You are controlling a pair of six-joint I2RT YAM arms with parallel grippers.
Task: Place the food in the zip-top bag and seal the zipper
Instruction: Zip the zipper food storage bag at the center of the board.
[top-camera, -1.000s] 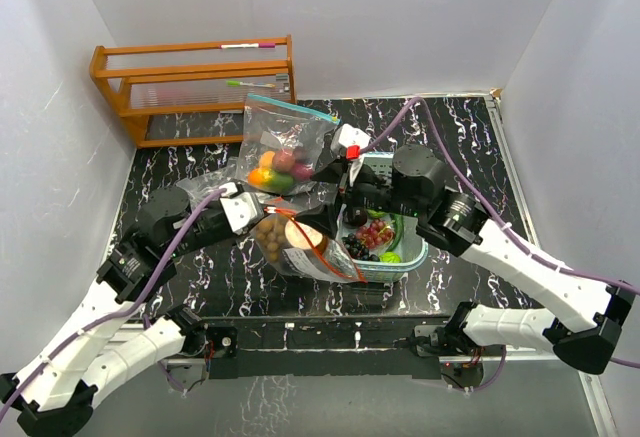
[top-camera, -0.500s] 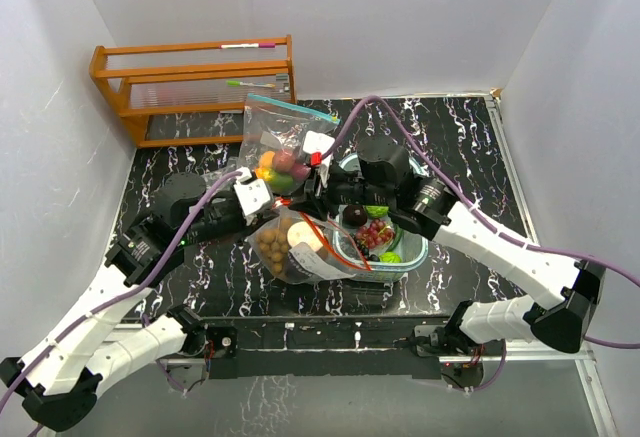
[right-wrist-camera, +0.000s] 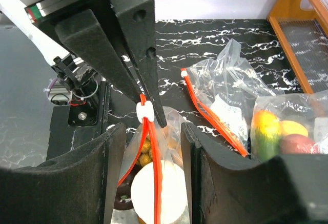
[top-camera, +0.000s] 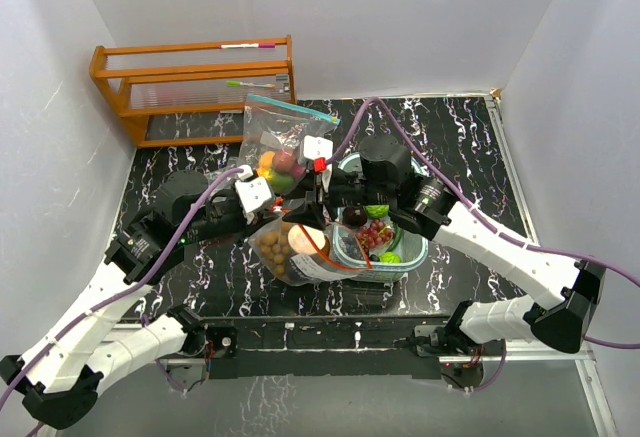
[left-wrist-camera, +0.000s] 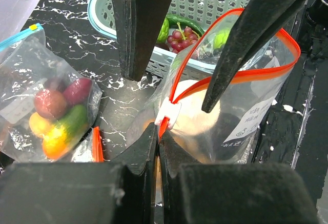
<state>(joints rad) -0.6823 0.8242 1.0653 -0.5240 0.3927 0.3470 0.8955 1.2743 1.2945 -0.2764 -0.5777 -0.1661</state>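
A clear zip-top bag [left-wrist-camera: 236, 106] with an orange zipper hangs beside the teal basket [left-wrist-camera: 215, 3]. My left gripper [left-wrist-camera: 159, 134] is shut on the zipper's end, just below the white slider [left-wrist-camera: 168, 112]. My right gripper [right-wrist-camera: 151, 131] is open, its fingers [right-wrist-camera: 82, 178] standing on either side of the bag's top without pinching it. Food shows inside the bag: a white round piece [right-wrist-camera: 154, 193] and brown nuts [right-wrist-camera: 146, 152]. Purple grapes [left-wrist-camera: 177, 37] and green pieces lie in the basket. From above, both grippers meet over the bag [top-camera: 305, 257].
A second bag [top-camera: 280, 157] with a blue zipper holds several fruits behind the grippers. An empty orange-zipped bag [right-wrist-camera: 220, 106] lies flat on the marble table. A wooden rack [top-camera: 195, 82] stands at the back left. White walls close in the table.
My right gripper has swung left from over the basket to the bag's top, and its jaws have narrowed. The left gripper has moved slightly down, still holding the zipper.
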